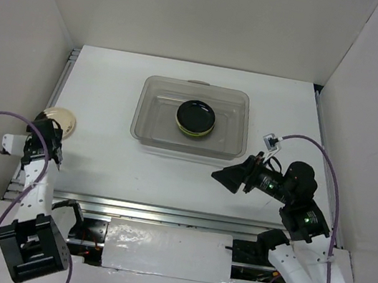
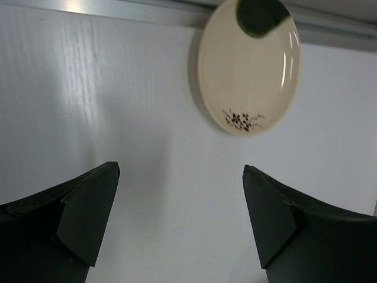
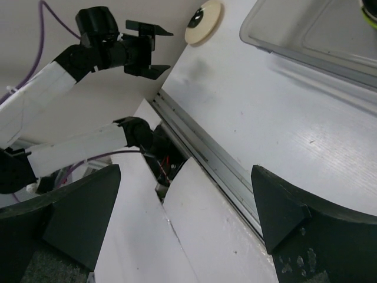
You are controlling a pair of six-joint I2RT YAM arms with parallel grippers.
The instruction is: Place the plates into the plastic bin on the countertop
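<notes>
Well, black plate (image 1: 196, 118) inside bin (image 1: 150, 119)

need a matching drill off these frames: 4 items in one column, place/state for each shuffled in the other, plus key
Column 1
1. cream plate
2. black plate
3. left gripper
4. right gripper

Column 2
A. inside the plastic bin
B. open, off the bin's near right corner
C. tilted up on the countertop at its far left edge
D. open, bare countertop between its fingers, cream plate just ahead

Pairs: 1-C, 2-A, 3-D, 4-B
</notes>
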